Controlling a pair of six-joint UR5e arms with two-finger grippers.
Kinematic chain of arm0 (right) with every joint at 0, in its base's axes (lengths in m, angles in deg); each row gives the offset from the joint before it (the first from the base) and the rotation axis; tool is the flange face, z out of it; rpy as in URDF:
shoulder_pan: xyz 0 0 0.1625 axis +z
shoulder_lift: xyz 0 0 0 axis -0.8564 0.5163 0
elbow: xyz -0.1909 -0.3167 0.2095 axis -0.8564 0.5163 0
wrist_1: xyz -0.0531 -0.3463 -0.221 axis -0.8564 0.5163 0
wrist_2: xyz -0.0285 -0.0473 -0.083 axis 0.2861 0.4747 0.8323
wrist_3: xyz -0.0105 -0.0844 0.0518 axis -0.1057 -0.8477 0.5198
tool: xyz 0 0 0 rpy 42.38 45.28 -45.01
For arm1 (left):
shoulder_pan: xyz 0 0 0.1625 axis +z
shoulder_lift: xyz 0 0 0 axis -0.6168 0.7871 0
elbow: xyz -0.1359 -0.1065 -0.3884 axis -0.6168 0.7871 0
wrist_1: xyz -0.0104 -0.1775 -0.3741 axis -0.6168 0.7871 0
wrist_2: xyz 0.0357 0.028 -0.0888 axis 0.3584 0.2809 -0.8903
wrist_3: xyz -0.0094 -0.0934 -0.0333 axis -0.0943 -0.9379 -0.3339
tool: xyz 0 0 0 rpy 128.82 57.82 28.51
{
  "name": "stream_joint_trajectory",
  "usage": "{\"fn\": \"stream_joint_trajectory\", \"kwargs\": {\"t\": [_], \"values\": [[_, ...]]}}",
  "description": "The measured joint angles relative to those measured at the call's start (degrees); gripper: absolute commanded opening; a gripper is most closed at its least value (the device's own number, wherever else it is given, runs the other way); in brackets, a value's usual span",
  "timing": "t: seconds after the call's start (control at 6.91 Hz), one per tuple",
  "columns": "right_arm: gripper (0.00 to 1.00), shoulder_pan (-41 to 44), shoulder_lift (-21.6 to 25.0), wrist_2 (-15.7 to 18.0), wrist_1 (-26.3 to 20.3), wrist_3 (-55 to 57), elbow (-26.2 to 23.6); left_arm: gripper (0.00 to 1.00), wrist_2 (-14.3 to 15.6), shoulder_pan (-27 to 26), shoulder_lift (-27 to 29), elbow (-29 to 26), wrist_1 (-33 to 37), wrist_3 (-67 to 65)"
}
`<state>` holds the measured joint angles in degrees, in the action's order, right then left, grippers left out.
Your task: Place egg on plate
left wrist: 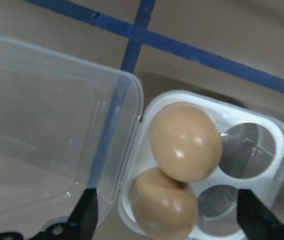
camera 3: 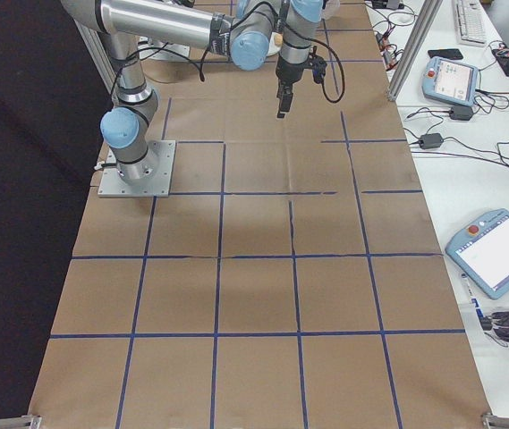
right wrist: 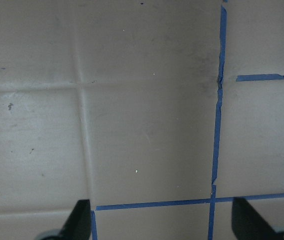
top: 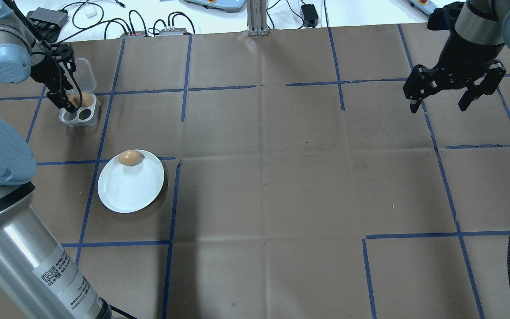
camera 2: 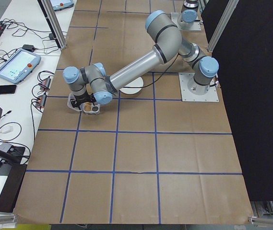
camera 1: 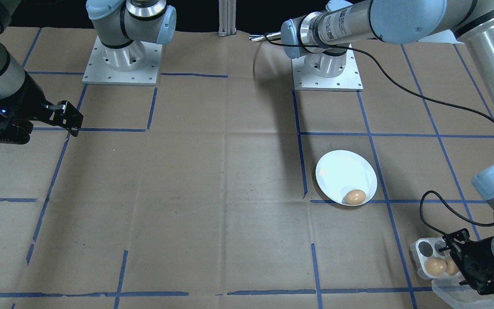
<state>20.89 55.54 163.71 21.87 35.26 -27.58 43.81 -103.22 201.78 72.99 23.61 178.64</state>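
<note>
Three eggs show in all: one egg [top: 130, 157] on the plate [top: 126, 190], and two more eggs [left wrist: 184, 142] in the tray [left wrist: 261, 150]. There is one plate, one tray and two grippers. The egg on the plate is brown, smooth and slightly glossy, an ordinary oval; in the overhead view it lies on its side with its long axis running roughly 3 to 9 o'clock, close to the plate's rim at about 12 o'clock. Which end is the blunter one cannot be told. The plate is round, plain white and shallow, resting on brown paper crossed by blue tape lines. Beyond it, at about 11 o'clock in the overhead view, sits the small clear tray with four cups; its two eggs fill the pair of cups next to the hinge, touching each other, and the other two cups hold nothing. The clear lid [left wrist: 47, 135] lies folded open beside it. The left gripper [left wrist: 164, 220] hangs right over the tray with its jaws wide, one fingertip either side of the tray, gripping nothing. The right gripper [top: 452, 95] hovers well apart on the far side of the table over bare paper, jaws spread wide and holding nothing.
</note>
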Motion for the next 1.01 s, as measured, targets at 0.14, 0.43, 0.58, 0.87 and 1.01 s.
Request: {"fn": "stream_joint_trajectory", "kwargs": {"t": [0.14, 0.43, 0.58, 0.87, 1.01], "values": [[1.00, 0.0, 0.0, 0.0, 0.0, 0.0, 0.0, 0.71, 0.0, 0.0, 0.0, 0.1, 0.0, 0.0], [1.00, 0.0, 0.0, 0.0, 0.1, 0.0, 0.0, 0.59, 0.9, 0.0, 0.0, 0.1, -0.1, 0.0], [1.00, 0.0, 0.0, 0.0, 0.1, 0.0, 0.0, 0.57, 2.6, 0.0, 0.0, 0.1, -0.3, 0.0], [1.00, 0.0, 0.0, 0.0, 0.0, 0.0, 0.0, 0.57, 4.3, -0.1, 0.0, 0.1, -1.0, -0.6], [1.00, 0.0, 0.0, 0.0, 0.0, 0.0, 0.0, 0.53, 4.4, -0.2, 0.0, -0.1, -1.1, -1.0]]}}
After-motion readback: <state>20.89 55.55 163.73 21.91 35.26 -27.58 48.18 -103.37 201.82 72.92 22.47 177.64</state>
